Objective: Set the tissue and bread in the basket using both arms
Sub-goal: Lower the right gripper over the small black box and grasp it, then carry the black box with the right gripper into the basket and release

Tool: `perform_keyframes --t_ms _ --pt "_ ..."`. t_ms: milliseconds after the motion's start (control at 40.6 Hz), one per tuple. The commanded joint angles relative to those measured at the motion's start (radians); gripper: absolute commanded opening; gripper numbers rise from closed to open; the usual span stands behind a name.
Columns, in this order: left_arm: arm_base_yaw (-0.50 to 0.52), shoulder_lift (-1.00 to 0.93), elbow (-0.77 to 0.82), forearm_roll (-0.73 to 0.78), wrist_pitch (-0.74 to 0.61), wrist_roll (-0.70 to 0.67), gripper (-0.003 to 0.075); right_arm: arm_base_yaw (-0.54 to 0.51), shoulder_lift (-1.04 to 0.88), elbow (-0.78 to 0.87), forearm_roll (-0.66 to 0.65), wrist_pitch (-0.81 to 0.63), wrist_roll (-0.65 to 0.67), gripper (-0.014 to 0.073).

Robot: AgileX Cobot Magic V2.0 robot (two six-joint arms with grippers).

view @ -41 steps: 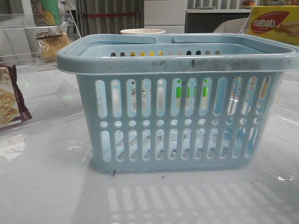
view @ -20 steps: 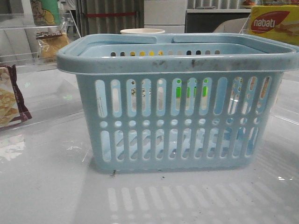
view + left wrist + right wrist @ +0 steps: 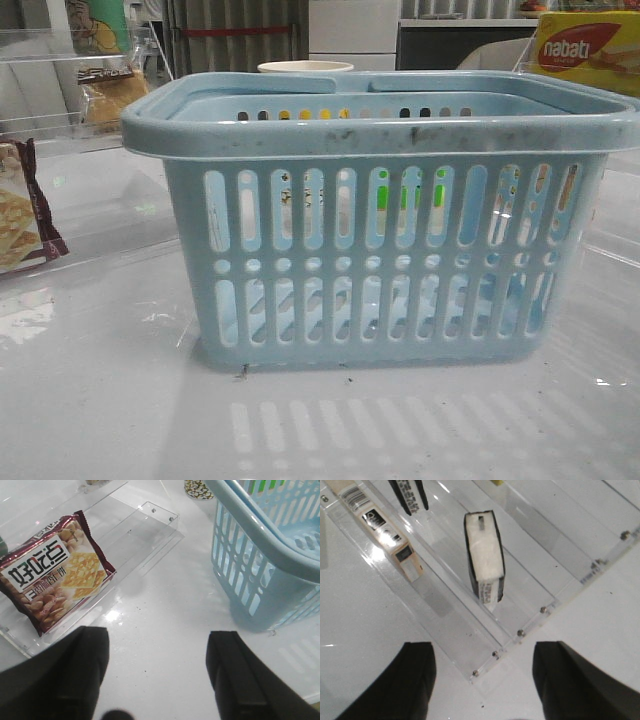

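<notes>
The light-blue basket (image 3: 380,220) stands in the middle of the white table and fills the front view; its corner shows in the left wrist view (image 3: 270,550). The bread (image 3: 105,95), golden-brown in a clear bag with a dark label band, stands at the far left behind a clear tray. The tissue (image 3: 485,560), a dark pack with a white face, stands upright in a clear acrylic tray. My right gripper (image 3: 482,665) is open and empty, just short of that tray's corner. My left gripper (image 3: 157,650) is open and empty over bare table, between the basket and a cracker packet.
A maroon-edged cracker packet (image 3: 52,572) lies in a clear acrylic tray (image 3: 145,530) left of the basket, also in the front view (image 3: 20,215). A beige box (image 3: 380,527) lies beside the tissue. A yellow Nabati box (image 3: 585,50) and a cup (image 3: 305,68) stand behind the basket.
</notes>
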Motion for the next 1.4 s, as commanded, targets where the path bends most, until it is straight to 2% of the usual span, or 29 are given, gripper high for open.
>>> perform_keyframes --t_ms 0,197,517,739,1133,1379 --pt "-0.009 0.005 -0.031 -0.006 -0.076 0.001 0.0472 -0.006 0.032 -0.081 -0.014 -0.082 -0.006 0.053" --pt "-0.009 0.005 -0.031 -0.006 -0.076 0.001 0.0472 -0.006 0.132 -0.136 -0.016 -0.167 -0.014 0.0509" --pt "-0.009 0.005 -0.031 -0.006 -0.076 0.001 0.0472 -0.006 0.207 -0.136 -0.016 -0.281 -0.014 0.0398" --pt "-0.009 0.005 -0.031 -0.006 -0.076 0.001 0.0472 -0.004 0.193 -0.136 -0.006 -0.278 -0.014 0.0232" --pt "-0.009 0.005 -0.031 -0.006 -0.076 0.001 0.0472 0.078 -0.06 -0.136 -0.002 -0.257 -0.014 0.0216" --pt "-0.009 0.005 -0.031 -0.006 -0.076 0.001 0.0472 0.233 -0.23 -0.136 0.007 -0.169 -0.014 0.0216"
